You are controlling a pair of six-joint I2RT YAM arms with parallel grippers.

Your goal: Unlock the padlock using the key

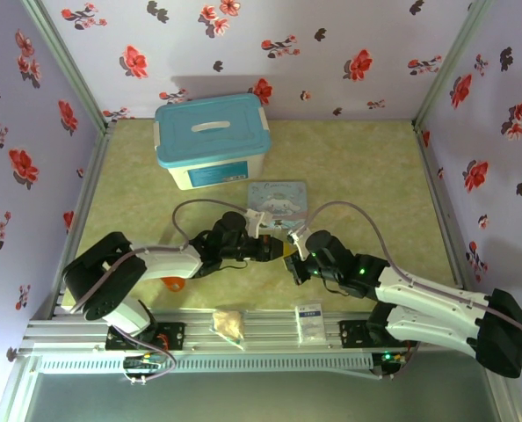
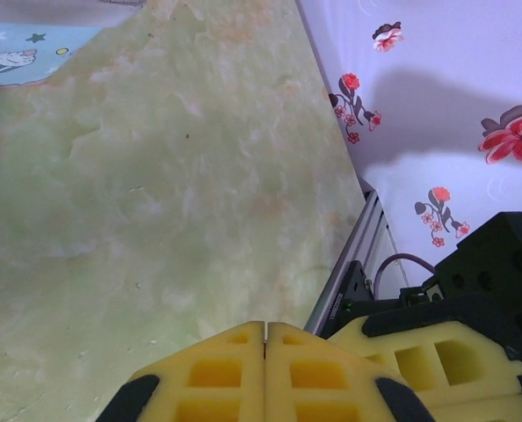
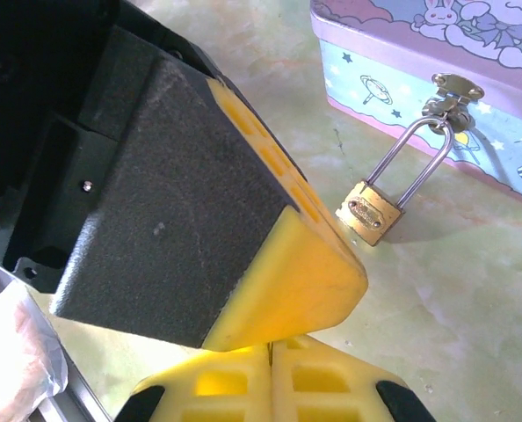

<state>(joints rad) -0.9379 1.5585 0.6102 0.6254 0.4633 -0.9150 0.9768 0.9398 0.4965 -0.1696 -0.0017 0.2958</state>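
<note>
The small brass padlock [image 3: 370,214] lies on the green table. Its thin silvery shackle [image 3: 416,154] hangs from the hasp [image 3: 450,92] of the pale blue cartoon tin [image 3: 393,53]. My right gripper [image 3: 271,345] is shut, pads pressed together, a short way in front of the padlock. My left gripper [image 2: 265,325] is shut too, and its yellow fingertips [image 3: 318,264] rest against the right gripper's tips. From above, both grippers [image 1: 287,249] meet just below the tin [image 1: 274,195]. The key is hidden; a thin dark sliver shows in each pad seam, and I cannot tell what it is.
A white box with a blue lid [image 1: 211,141] stands at the back left. An orange-red cup [image 1: 173,284] sits under the left arm. A clear bag [image 1: 228,323] and a white sachet [image 1: 309,318] lie on the front rail. Floral walls close in three sides.
</note>
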